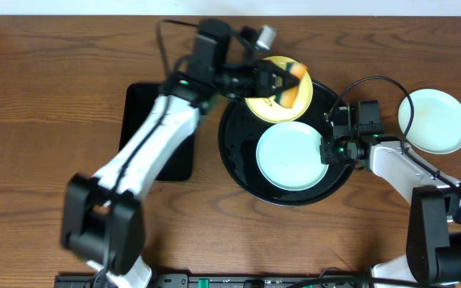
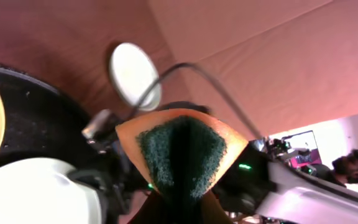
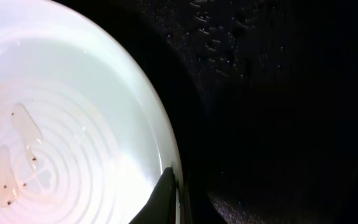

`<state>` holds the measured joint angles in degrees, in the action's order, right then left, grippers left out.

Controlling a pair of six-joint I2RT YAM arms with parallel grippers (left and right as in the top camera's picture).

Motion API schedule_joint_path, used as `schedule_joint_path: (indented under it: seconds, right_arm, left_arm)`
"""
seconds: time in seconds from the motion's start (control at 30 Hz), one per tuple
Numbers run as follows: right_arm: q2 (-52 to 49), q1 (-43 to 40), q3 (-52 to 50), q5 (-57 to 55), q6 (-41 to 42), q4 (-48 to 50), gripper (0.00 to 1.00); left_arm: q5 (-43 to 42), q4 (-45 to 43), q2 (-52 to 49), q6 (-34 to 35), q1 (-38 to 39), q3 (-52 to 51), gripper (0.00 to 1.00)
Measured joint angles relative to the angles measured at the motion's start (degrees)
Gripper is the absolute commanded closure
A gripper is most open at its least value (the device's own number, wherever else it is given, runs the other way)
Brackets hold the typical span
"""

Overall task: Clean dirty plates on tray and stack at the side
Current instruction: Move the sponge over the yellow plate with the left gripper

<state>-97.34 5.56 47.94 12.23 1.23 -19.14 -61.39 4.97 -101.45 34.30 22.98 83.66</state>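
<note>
The round black tray holds a mint-white plate and, at its back edge, a pale yellow plate. My left gripper is shut on a folded orange sponge with a green scouring face, over the yellow plate; contact cannot be told. My right gripper is shut on the right rim of the mint-white plate. In the right wrist view a dark finger lies on that rim, and the plate shows a pale brownish smear. A second mint-white plate lies on the table to the right.
A rectangular black tray lies left of the round tray, partly under my left arm. In the left wrist view the off-tray plate sits on the wooden table beyond the round tray, with my right arm close by.
</note>
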Motion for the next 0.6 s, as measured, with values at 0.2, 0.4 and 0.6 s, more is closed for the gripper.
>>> schedule_joint_path:
  seconds: [0.2, 0.4, 0.6]
  right_arm:
    - [0.0, 0.0, 0.02, 0.04, 0.0, -0.09, 0.99]
    - [0.0, 0.0, 0.02, 0.04, 0.0, -0.09, 0.99]
    - [0.0, 0.0, 0.02, 0.04, 0.0, -0.09, 0.99]
  left_arm:
    - [4.87, 17.51, 0.55, -6.16, -0.02, -0.37, 0.93]
    - [10.64, 19.67, -0.35, -9.73, 3.32, -3.61, 0.93]
    - [10.51, 19.74, -0.48, -10.36, 6.4, -3.61, 0.93]
